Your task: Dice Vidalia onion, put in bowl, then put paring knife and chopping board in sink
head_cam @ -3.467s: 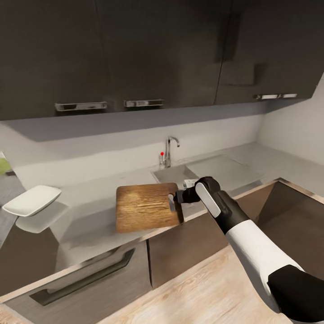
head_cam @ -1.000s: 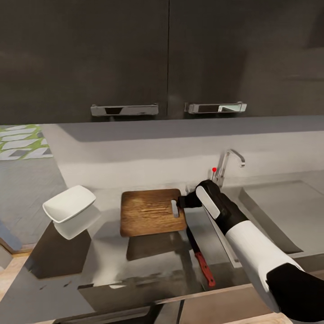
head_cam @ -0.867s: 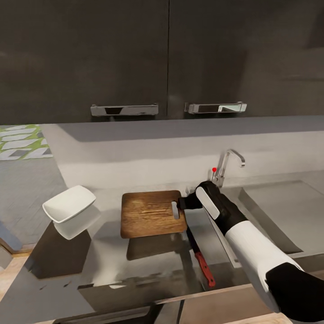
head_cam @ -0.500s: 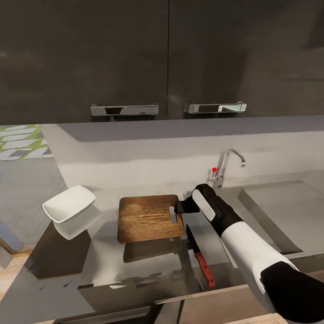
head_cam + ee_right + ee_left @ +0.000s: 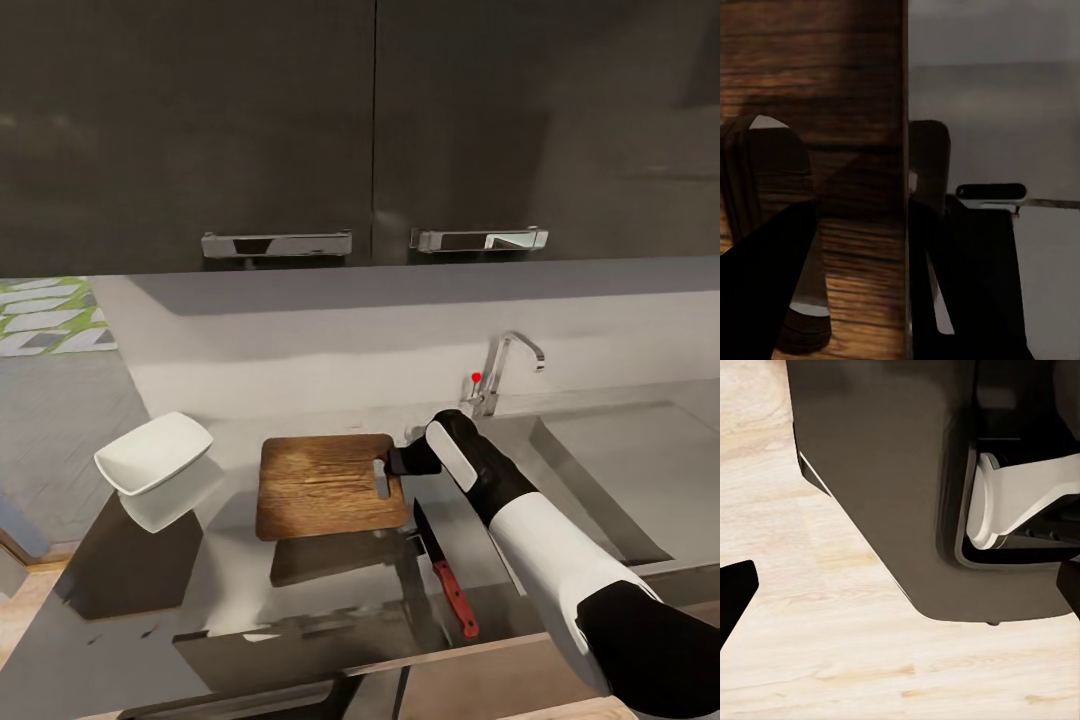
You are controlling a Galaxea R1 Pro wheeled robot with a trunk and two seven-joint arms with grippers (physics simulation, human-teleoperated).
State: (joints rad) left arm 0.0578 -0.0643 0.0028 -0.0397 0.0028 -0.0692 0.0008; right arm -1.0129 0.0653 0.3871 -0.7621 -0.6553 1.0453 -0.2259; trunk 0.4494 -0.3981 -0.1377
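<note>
The dark brown chopping board (image 5: 325,484) hangs level just above the glossy grey countertop (image 5: 240,590), casting a shadow below it. My right gripper (image 5: 395,462) is shut on the board's right short edge, by the handle slot. In the right wrist view the board (image 5: 810,75) sits between the fingers (image 5: 765,292) of that gripper (image 5: 904,277). The red-handled paring knife (image 5: 446,572) lies on the countertop in front of the board's right end. A white bowl (image 5: 155,455) stands to the left. The sink (image 5: 610,470) with its tap (image 5: 497,372) is on the right. The onion is out of view. My left gripper (image 5: 904,592) is open over the floor.
Glossy black upper cabinets (image 5: 360,130) with chrome handles hang low over the worktop. The grey backsplash (image 5: 330,360) runs behind the board. In the left wrist view, the robot's dark base (image 5: 892,487) stands on light wood floor (image 5: 817,660).
Since 3.5 s ago the camera has swung and moved closer to the counter. Over the last second my right gripper has carried the board slightly left and toward me.
</note>
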